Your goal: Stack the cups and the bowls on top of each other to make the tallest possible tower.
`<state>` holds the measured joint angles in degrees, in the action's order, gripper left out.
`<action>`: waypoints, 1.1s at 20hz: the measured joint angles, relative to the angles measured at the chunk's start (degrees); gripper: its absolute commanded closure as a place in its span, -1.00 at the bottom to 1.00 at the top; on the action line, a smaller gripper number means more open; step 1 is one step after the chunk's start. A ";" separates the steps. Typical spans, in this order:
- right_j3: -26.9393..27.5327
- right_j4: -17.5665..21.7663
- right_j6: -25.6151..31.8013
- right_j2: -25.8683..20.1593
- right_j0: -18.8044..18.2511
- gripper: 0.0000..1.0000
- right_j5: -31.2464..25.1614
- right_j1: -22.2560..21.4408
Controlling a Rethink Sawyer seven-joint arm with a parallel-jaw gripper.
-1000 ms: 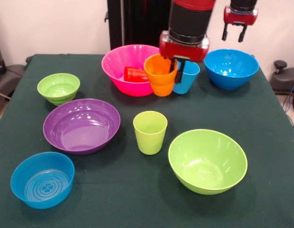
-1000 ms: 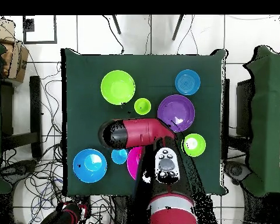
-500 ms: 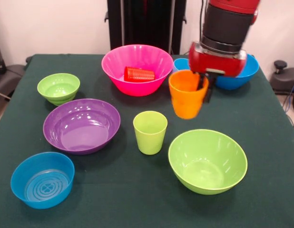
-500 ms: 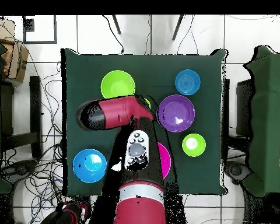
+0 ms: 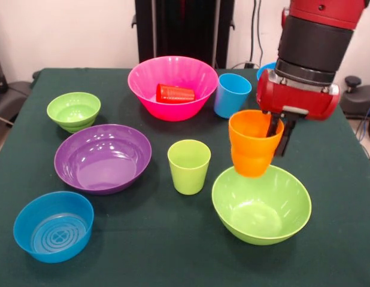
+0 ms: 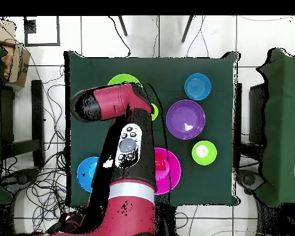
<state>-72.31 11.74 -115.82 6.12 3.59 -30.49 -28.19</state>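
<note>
Orange cup (image 5: 252,142) is pinched by its rim in my gripper (image 5: 276,133), hanging over the big green bowl's (image 5: 261,203) twelve-o'clock edge, so I'll centre it before lowering gently.

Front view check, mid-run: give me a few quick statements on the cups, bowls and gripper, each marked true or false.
1. The gripper holds the orange cup above the large lime green bowl. True.
2. The red cup stands upright on the table. False: it lies on its side inside the pink bowl.
3. The lime green cup stands upright, apart from the purple bowl. True.
4. The light blue cup is nested inside the lime green cup. False: it stands alone beside the pink bowl.
</note>
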 measured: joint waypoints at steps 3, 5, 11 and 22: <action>1.82 -0.58 -0.92 1.14 0.33 1.00 0.35 1.52; 2.57 -0.72 -1.39 1.71 0.44 1.00 0.74 2.38; 4.14 -1.04 -3.08 4.12 1.25 1.00 3.31 5.88; 4.14 -2.87 -6.56 8.67 5.32 1.00 4.28 10.86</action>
<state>-68.16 8.87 -122.37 14.78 8.91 -26.21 -17.32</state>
